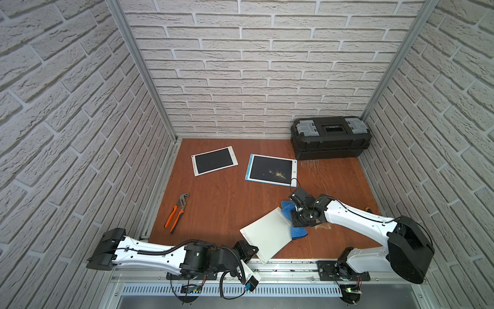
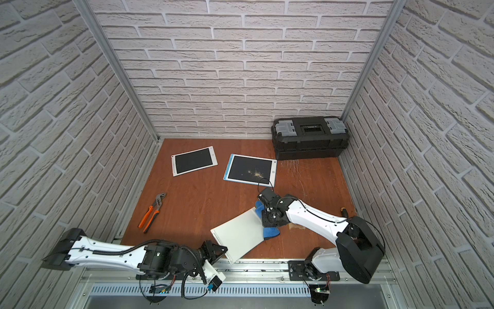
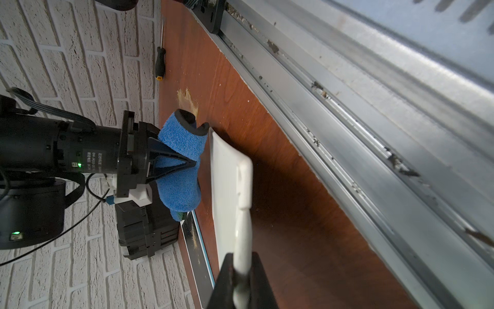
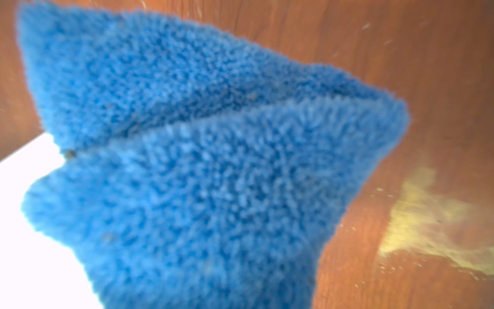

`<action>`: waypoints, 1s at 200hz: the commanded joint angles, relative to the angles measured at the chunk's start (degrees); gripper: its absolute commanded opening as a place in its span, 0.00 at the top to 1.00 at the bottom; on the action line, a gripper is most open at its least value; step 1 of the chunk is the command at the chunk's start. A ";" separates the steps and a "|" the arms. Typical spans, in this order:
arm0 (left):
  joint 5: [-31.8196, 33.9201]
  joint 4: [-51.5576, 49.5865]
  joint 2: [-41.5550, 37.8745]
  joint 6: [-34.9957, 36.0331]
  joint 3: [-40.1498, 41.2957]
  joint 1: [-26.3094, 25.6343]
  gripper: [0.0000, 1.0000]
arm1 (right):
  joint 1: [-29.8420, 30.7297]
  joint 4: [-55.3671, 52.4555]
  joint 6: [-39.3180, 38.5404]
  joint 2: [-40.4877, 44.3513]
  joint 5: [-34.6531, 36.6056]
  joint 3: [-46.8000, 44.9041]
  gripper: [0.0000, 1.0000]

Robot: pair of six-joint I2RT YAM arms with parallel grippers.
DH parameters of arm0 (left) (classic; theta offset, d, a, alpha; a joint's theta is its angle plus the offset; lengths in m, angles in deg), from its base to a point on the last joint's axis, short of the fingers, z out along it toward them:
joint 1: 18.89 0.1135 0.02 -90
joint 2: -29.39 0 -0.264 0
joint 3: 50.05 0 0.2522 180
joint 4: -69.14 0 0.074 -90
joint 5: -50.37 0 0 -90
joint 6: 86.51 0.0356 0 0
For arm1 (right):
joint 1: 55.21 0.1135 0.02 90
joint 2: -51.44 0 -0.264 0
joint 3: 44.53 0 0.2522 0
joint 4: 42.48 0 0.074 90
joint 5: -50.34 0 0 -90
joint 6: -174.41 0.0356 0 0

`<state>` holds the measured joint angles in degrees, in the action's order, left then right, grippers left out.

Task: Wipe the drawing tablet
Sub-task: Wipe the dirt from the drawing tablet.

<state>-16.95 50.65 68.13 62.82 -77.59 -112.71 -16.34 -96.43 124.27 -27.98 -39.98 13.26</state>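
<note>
Your left claw (image 1: 248, 252) sits closest, at the front rail, pressed together on the handle of the white dustpan (image 1: 267, 235); the left wrist view shows both fingers (image 3: 263, 283) pinching that handle. Farthest left on the desk (image 1: 227, 203) lie the orange-handled pliers (image 1: 177, 211), well apart from everything else. Behind them, a white-framed drawing tablet (image 1: 213, 160) lies flat with a clean dark screen. The dustpan stretches from your left claw toward the middle of the desk, and its far edge is just beside the blue microfibre sponge (image 1: 298, 233). Behind that, the blue-framed drawing tablet (image 1: 271, 170) lies flat near the back, with yellowish crumbs scattered on its screen. Your right claw (image 1: 296, 214) points down and squeezes the sponge at its middle, so both ends bulge out. Right of the sponge a pale crumb smear (image 1: 324, 227) marks the wood. A black toolbox (image 1: 330, 137) stands closed in the back right corner, and a screwdriver (image 2: 344, 211) lies by the right wall.
</note>
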 commanded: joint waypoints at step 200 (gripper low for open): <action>0.59 1.46 0.19 0.86 -1.61 0.22 1.00 | 9.64 -5.49 3.49 -23.03 15.92 21.57 0.97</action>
<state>-16.85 50.39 68.35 62.77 -77.70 -112.71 -7.53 -103.12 127.13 -46.93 -23.43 30.24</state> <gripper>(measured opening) 0.111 0.144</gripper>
